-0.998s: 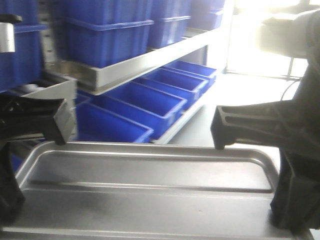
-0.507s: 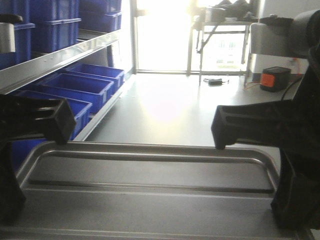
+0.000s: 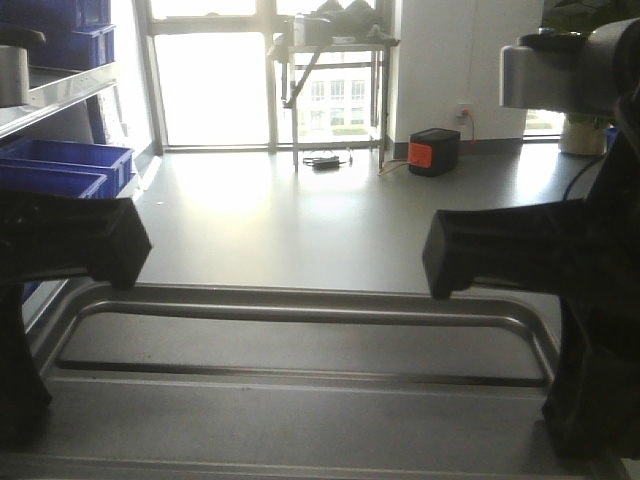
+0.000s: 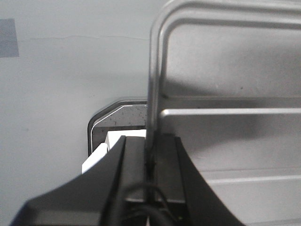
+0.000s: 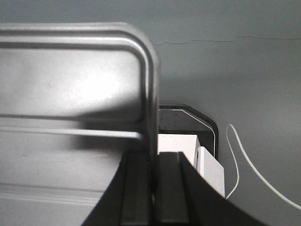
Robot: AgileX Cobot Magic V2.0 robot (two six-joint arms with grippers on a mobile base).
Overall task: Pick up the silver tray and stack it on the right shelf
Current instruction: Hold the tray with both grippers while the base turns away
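- Front view: indoor room, grey floor (image 3: 300, 215), bright windows (image 3: 210, 85) across the top, metal table (image 3: 330, 45) at upper centre, black-and-orange box (image 3: 433, 152) right of it by the white wall.
- Blue bins (image 3: 60, 165) at mid left, under a steel shelf edge (image 3: 55, 88) at upper left.
- Silver tray (image 3: 300, 400) fills the bottom of the frame, level, held off the floor, raised rim and long floor ridges visible.
- Left gripper (image 3: 90, 245) at the tray's left end, right gripper (image 3: 470, 250) at its right end. The clamping is not readable from this view.
- Left wrist view: grey floor with a darker patch (image 4: 7, 37) at upper left. Tray (image 4: 225, 141) on the right half, rounded corner at top.
- Left gripper (image 4: 150, 162) at bottom centre, fingers (image 4: 134, 160) pressed together on the tray's side rim, one on each side of it.
- Right wrist view: grey floor, thin white cable (image 5: 235, 160) at lower right. Tray (image 5: 70, 94) on the left half.
- Right gripper (image 5: 151, 176) at bottom centre, fingers (image 5: 169, 179) pinched on the tray's side rim.
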